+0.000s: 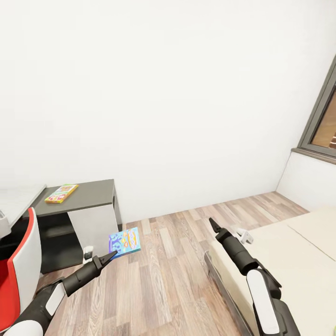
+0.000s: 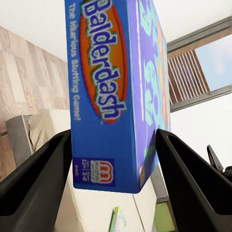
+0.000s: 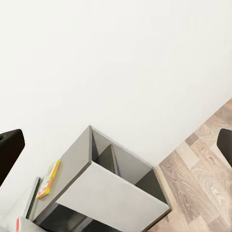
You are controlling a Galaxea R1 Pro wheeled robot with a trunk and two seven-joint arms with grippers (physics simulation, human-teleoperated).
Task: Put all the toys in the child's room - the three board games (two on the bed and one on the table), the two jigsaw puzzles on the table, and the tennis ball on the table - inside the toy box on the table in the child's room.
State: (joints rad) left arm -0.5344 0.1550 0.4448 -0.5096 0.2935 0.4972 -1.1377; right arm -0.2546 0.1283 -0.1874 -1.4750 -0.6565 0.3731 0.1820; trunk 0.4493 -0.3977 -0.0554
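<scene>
Your left hand point(image 1: 112, 255) is clamped on the blue board game point(image 1: 125, 242). In the left wrist view the two fingers point(image 2: 34, 188) press the box's faces from either side, near its lower end, and the box point(image 2: 116, 87) stands out beyond the fingertips along its long axis. In the head view the game is carried over the wood floor point(image 1: 172, 275), tilted, well apart from any surface.

Your right hand point(image 1: 213, 226) holds nothing. In the right wrist view its fingers point(image 3: 9, 150) stand apart at the frame edges with only wall and cabinet between them.

The dark counter point(image 1: 88, 193) lies far and to the left of the held game. A yellow-green game point(image 1: 61, 193) lies flat on its top. The pale counter point(image 1: 16, 198) adjoins it at the far left, behind the red chair point(image 1: 18, 270). The bed point(image 1: 298, 252) lies on the right, close under the right arm.

Only a corner of the toy box is in sight, so judge the rest of it as beyond the left edge, along the pale counter. The left arm is the nearer one to that side; expect to turn left and carry the game across with the grip unchanged.
</scene>
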